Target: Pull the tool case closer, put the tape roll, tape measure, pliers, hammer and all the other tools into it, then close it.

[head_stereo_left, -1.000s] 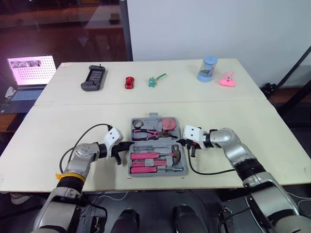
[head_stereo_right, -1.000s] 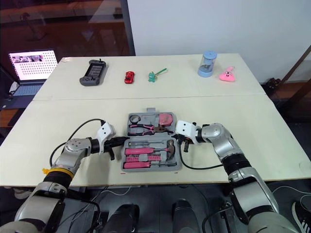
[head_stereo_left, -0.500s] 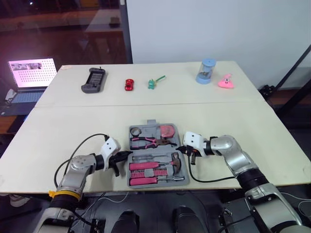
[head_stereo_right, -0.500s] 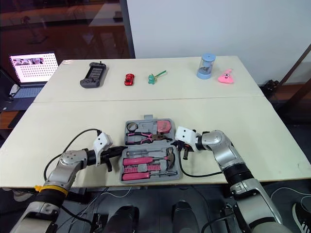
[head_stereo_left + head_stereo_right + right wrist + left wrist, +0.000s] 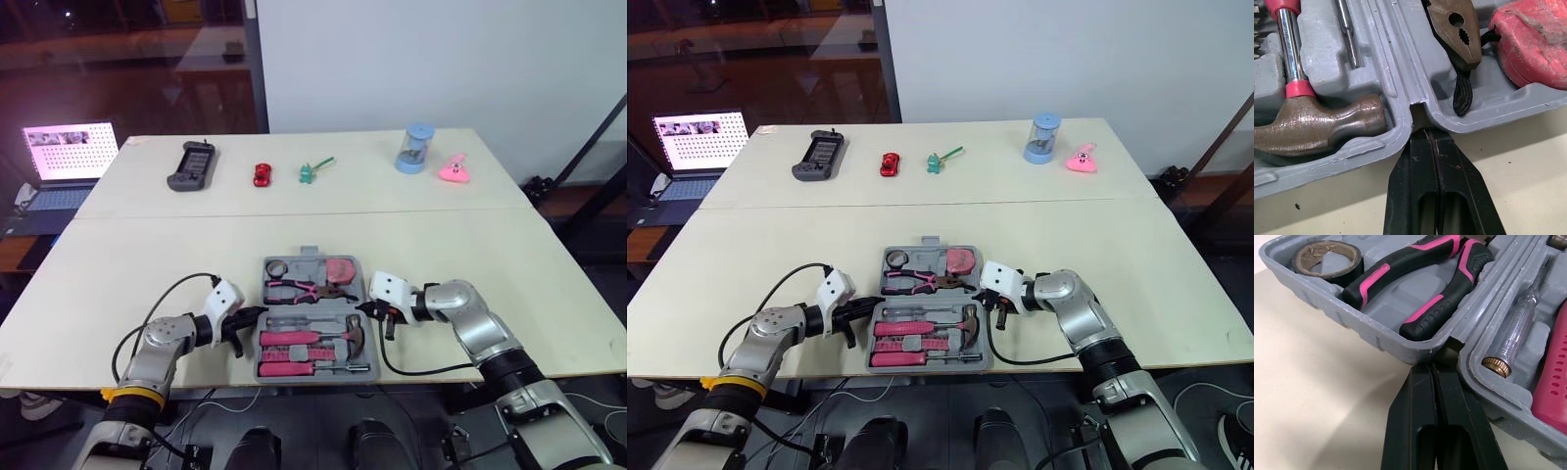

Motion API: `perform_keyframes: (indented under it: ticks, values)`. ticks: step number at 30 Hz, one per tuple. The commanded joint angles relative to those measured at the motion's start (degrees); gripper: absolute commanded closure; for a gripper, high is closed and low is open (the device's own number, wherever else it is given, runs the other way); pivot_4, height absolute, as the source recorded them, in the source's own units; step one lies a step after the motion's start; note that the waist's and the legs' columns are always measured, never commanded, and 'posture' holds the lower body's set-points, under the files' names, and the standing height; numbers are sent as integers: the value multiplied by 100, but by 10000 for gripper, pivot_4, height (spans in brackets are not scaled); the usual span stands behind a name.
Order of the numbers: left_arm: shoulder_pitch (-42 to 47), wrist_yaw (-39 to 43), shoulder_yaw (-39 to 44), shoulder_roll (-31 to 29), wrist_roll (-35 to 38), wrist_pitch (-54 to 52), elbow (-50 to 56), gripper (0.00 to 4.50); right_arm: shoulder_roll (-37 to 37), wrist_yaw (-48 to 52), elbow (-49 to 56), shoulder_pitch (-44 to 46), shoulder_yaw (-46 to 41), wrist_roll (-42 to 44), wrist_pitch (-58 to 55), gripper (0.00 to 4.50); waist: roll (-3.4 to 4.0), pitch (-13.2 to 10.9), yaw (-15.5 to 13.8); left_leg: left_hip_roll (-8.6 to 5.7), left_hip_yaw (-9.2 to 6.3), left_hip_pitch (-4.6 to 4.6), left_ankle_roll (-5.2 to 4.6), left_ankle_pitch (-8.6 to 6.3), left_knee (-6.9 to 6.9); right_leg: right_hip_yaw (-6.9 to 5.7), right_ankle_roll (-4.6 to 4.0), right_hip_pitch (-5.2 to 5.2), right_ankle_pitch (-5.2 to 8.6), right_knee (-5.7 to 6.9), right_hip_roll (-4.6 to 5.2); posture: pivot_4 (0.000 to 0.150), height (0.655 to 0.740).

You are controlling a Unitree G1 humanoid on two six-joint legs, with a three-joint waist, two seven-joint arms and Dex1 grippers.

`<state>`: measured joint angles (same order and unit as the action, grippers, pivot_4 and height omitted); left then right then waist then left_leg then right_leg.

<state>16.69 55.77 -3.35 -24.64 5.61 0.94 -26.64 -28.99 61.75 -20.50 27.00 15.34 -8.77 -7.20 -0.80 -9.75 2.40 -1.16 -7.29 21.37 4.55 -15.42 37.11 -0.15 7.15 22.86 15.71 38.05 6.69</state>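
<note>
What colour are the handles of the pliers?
Black with pink stripes; the pliers show best in the left wrist view.

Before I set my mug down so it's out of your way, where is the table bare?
Bare: the wide strip between the tool case and the far row, game controller to pink toy; also right of the right gripper. Crowded: the case's sides, left gripper included.
</note>
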Motion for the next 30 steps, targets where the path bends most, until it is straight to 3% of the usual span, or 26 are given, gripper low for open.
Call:
perform_keyframes:
  ticks: [1,8,13,15,18,25,26,30]
  values:
    - [39,-98,72,-154,-16,37,-83,44555,-47,25,-216,-28,150,-15,141,45000,0,0,1,0,0,0,0,0,0,0,0,0,0,0,0,1500,6902]
    - [-152,-98,828,-895,487,-47,148,44555,-625,-40,-300,-256,-509,468,386,45000,2,-4,-10,0,-1,7,0,0,-1,0,0,8,0,0,0,1500,6902]
    - [-663,742,972,-1006,1400,-325,1460,44555,-679,-19,90,-365,-967,1104,-201,45000,4,-12,-87,-4,0,15,0,-1,3,0,0,4,0,-10,8,1500,6902]
    - [-941,1064,865,-971,1907,-757,2202,44555,-597,81,379,-298,-1281,1689,-1133,45000,9,-19,-105,-3,0,14,0,-1,2,0,0,4,0,-10,7,1500,6902]
    - [-1194,1192,328,-830,1984,-1140,2890,45000,-440,-8,670,-140,-1613,2354,-2304,36112,25,-28,-115,-1,0,16,0,-1,1,1,-1,7,0,-9,7,1500,6902]
    - [-948,825,-459,-409,1463,-1248,2861,45000,-157,-616,860,168,-1937,3044,-3937,2094,24,-29,-144,-1,0,17,0,-1,1,1,-2,8,0,-9,4,1500,6902]
    - [-924,778,-551,-376,1355,-1218,2776,45000,-119,-735,843,208,-1968,3079,-4042,293,24,-29,-146,-2,0,17,0,-1,1,1,-2,8,0,-10,4,1500,6902]
    - [-835,525,-933,-299,885,-1276,2429,45000,67,-1263,419,490,-2208,3221,-4534,293,25,-30,-125,-2,1,18,-1,-1,0,1,-2,10,0,-10,4,1500,6902]
